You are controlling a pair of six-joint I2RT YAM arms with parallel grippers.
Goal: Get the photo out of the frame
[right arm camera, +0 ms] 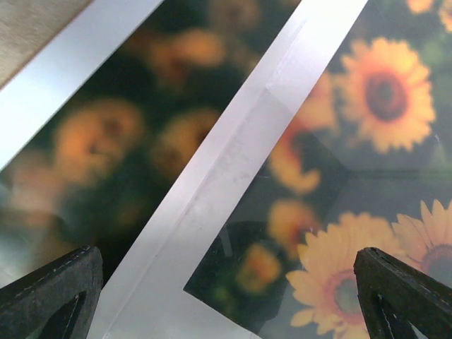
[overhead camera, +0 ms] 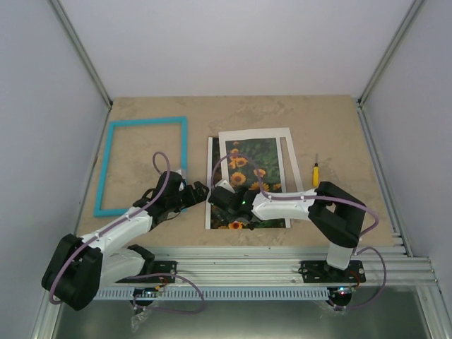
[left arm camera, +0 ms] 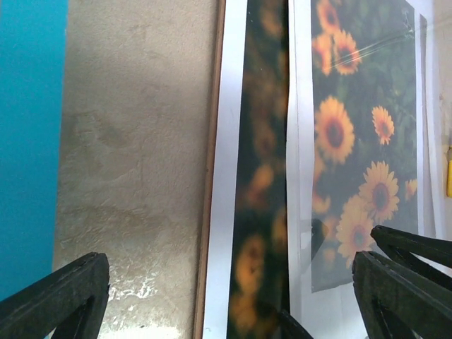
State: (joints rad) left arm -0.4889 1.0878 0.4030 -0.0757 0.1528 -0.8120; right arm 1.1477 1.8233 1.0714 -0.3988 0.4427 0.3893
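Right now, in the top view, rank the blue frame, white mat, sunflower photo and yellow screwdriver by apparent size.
1. blue frame
2-3. white mat and sunflower photo: about alike, and the photo is partly covered, so unranked
4. yellow screwdriver, smallest by far

One frame (overhead camera: 148,121), one photo (overhead camera: 248,161), one mat (overhead camera: 254,133), one screwdriver (overhead camera: 316,173).

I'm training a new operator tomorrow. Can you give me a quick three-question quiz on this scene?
1. True or false: the photo sits inside the turquoise frame.
2. What lies on the table to the right of the white mat? A) yellow screwdriver B) scissors C) pen
3. Fill in: the left hand and right hand are both ____ (open/shut).

Key: 1 false, the frame lies empty to the left of the photo; 2 A; 3 open.
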